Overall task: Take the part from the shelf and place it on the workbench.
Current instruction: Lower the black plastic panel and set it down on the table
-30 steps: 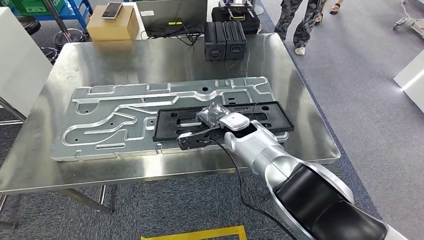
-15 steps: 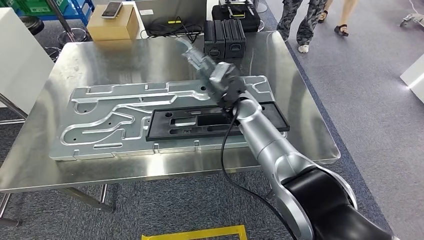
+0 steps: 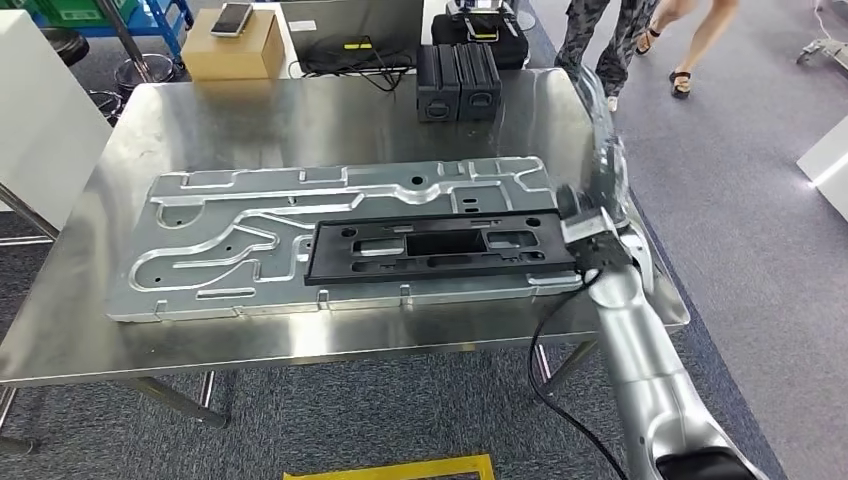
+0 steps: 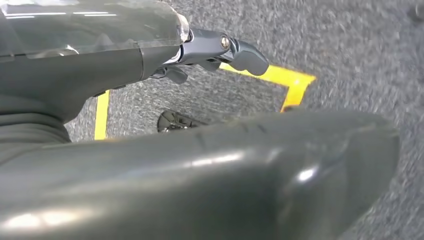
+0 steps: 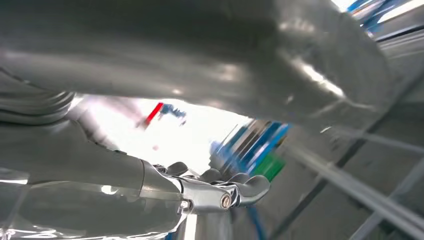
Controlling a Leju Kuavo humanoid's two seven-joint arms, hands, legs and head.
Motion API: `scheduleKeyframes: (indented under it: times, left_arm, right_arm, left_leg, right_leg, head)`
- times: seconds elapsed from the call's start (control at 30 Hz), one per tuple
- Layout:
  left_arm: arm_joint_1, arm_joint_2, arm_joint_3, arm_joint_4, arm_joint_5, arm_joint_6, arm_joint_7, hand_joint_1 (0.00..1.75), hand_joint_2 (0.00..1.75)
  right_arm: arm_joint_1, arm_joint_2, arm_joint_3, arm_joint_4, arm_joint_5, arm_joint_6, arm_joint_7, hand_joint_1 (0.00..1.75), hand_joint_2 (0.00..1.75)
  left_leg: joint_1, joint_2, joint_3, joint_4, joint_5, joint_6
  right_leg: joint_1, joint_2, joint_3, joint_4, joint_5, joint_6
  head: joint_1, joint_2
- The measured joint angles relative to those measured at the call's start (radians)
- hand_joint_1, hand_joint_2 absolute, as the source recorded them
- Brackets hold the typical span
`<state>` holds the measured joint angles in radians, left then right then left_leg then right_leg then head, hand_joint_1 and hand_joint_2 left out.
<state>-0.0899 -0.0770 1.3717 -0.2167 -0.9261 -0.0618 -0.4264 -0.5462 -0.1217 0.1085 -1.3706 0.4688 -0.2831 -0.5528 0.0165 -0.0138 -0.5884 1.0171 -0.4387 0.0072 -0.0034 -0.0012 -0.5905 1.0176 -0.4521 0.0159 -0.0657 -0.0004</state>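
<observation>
the black part (image 3: 440, 250) lies flat on the grey plate (image 3: 250, 240), so placement looks done. both hands look empty; the blurred right hand (image 3: 598, 150) should clear upward without clipping it.

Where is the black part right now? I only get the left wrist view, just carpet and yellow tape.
Observer: In the head view the black part lies flat on the grey metal plate on the workbench.
Operator: Is a hand on it?
Observer: No. The right hand is blurred, raised over the workbench's right edge, apart from the part.
Operator: Holding anything?
Observer: The right wrist view shows nothing between its thumb and fingers.
</observation>
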Motion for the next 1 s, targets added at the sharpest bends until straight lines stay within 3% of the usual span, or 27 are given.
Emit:
scheduleKeyframes:
  times: [0.07,0.13,0.17,0.2,0.23,0.33,0.37,0.5,0.57,0.67,0.7,0.73,0.77,0.83,0.87,0.9,1.0]
  left_arm:
    - [0.002,-0.004,0.011,0.0,0.008,0.0,-0.004,0.0,0.0]
    - [0.007,-0.005,0.021,0.0,0.014,0.001,-0.006,0.0,0.0]
    - [0.011,-0.006,0.024,0.0,0.015,0.0,-0.007,0.0,0.0]
    - [0.015,-0.007,0.027,0.0,0.016,0.0,-0.007,0.0,0.0]
    - [0.018,-0.008,0.029,0.0,0.018,-0.001,-0.007,0.0,0.0]
    - [0.017,-0.012,0.033,0.0,0.02,-0.002,-0.011,0.0,0.0]
    - [0.015,-0.012,0.034,0.0,0.02,-0.002,-0.013,0.0,0.0]
    - [0.015,-0.013,0.038,0.0,0.013,-0.007,-0.024,0.0,0.0]
    - [0.016,-0.014,0.039,0.0,0.012,-0.01,-0.027,0.0,0.0]
    - [0.014,-0.015,0.039,0.0,0.013,-0.013,-0.027,0.0,0.0]
    - [0.014,-0.015,0.039,0.0,0.014,-0.013,-0.027,0.0,0.0]
    - [0.014,-0.015,0.039,0.0,0.014,-0.013,-0.027,0.0,0.0]
    - [0.014,-0.016,0.039,0.0,0.015,-0.014,-0.027,0.0,0.0]
    - [0.013,-0.016,0.039,0.0,0.016,-0.014,-0.027,0.0,0.0]
    - [0.012,-0.017,0.039,0.0,0.016,-0.014,-0.028,0.0,0.0]
    - [0.012,-0.018,0.039,0.0,0.016,-0.014,-0.028,0.0,0.0]
    - [0.015,-0.025,0.041,0.0,0.016,-0.013,-0.027,0.0,0.0]
  right_arm:
    - [0.114,-0.046,-0.066,-0.07,0.036,-0.055,0.013,0.0,0.0]
    - [0.241,-0.083,-0.154,-0.124,0.055,-0.082,0.005,0.0,0.0]
    - [0.304,-0.095,-0.2,-0.146,0.063,-0.088,-0.008,0.0,0.0]
    - [0.363,-0.103,-0.244,-0.164,0.072,-0.093,-0.024,0.0,0.0]
    - [0.416,-0.107,-0.288,-0.181,0.086,-0.095,-0.034,0.0,0.0]
    - [0.521,-0.113,-0.398,-0.226,0.165,-0.107,-0.01,0.0,0.0]
    - [0.548,-0.113,-0.428,-0.238,0.203,-0.116,0.007,0.0,0.0]
    - [0.627,-0.102,-0.558,-0.244,0.39,-0.128,0.051,0.0,0.0]
    - [0.641,-0.085,-0.624,-0.22,0.465,-0.117,0.053,0.0,0.0]
    - [0.649,-0.053,-0.726,-0.138,0.559,-0.107,0.038,0.0,0.0]
    - [0.65,-0.042,-0.762,-0.103,0.595,-0.103,0.035,0.0,0.0]
    - [0.65,-0.033,-0.798,-0.066,0.638,-0.099,0.036,0.0,0.0]
    - [0.649,-0.025,-0.835,-0.023,0.686,-0.095,0.039,0.0,0.0]
    - [0.642,-0.016,-0.919,0.094,0.776,-0.09,0.044,0.0,0.0]
    - [0.635,-0.015,-0.965,0.167,0.813,-0.095,0.045,0.0,0.0]
    - [0.627,-0.016,-1.013,0.247,0.846,-0.104,0.046,0.0,0.0]
    - [0.61,-0.025,-1.13,0.481,0.916,-0.121,0.066,0.0,0.0]
  left_leg:
    - [0.003,-0.005,0.005,-0.009,0.005,0.014]
    - [0.002,-0.009,0.005,-0.01,0.004,0.02]
    - [0.001,-0.01,0.005,-0.01,0.004,0.021]
    - [0.0,-0.01,0.004,-0.008,0.004,0.022]
    - [-0.001,-0.01,0.004,-0.006,0.003,0.022]
    - [-0.003,-0.007,0.003,0.002,-0.001,0.015]
    - [-0.005,-0.006,0.003,0.003,-0.002,0.012]
    - [-0.008,-0.006,0.002,0.003,-0.001,-0.008]
    - [-0.009,-0.002,-0.015,0.045,-0.046,-0.016]
    - [-0.006,0.003,-0.069,0.224,-0.174,-0.021]
    - [-0.006,0.004,-0.073,0.264,-0.195,-0.022]
    - [-0.006,0.005,-0.057,0.266,-0.198,-0.021]
    - [-0.006,0.005,-0.019,0.225,-0.184,-0.019]
    - [-0.008,0.005,0.089,0.07,-0.143,-0.01]
    - [-0.011,0.004,0.128,0.007,-0.126,-0.005]
    - [-0.015,0.004,0.149,-0.03,-0.117,-0.001]
    - [-0.021,0.005,0.141,-0.043,-0.088,0.015]
  right_leg:
    - [-0.003,0.001,-0.023,0.06,-0.044,0.011]
    - [-0.004,0.002,-0.085,0.19,-0.11,0.017]
    - [-0.005,0.002,-0.115,0.247,-0.131,0.019]
    - [-0.006,0.002,-0.129,0.274,-0.135,0.02]
    - [-0.006,0.002,-0.123,0.258,-0.118,0.02]
    - [-0.007,0.001,-0.022,0.062,-0.028,0.014]
    - [-0.006,0.001,0.002,0.017,-0.011,0.011]
    - [-0.005,0.0,0.008,-0.007,0.009,-0.009]
    - [-0.01,-0.003,-0.001,-0.014,0.022,-0.025]
    - [-0.008,-0.008,-0.026,-0.014,0.04,-0.033]
    - [-0.007,-0.009,-0.036,-0.013,0.048,-0.033]
    - [-0.006,-0.009,-0.046,-0.012,0.055,-0.031]
    - [-0.005,-0.009,-0.056,-0.011,0.063,-0.03]
    - [-0.003,-0.01,-0.071,-0.01,0.08,-0.023]
    - [-0.002,-0.011,-0.075,-0.01,0.088,-0.018]
    - [-0.002,-0.012,-0.076,-0.011,0.096,-0.012]
    - [-0.009,-0.012,-0.075,-0.022,0.121,0.008]
  head:
    - [0.0,0.0]
    - [0.0,0.0]
    - [0.0,0.0]
    - [0.0,0.0]
    - [0.0,0.0]
    - [0.0,0.0]
    - [0.0,0.0]
    - [0.0,0.0]
    - [0.0,0.0]
    - [0.0,0.0]
    - [0.0,0.0]
    - [0.0,0.0]
    - [0.0,0.0]
    - [0.0,0.0]
    - [0.0,0.0]
    - [0.001,0.0]
    - [0.002,0.0]
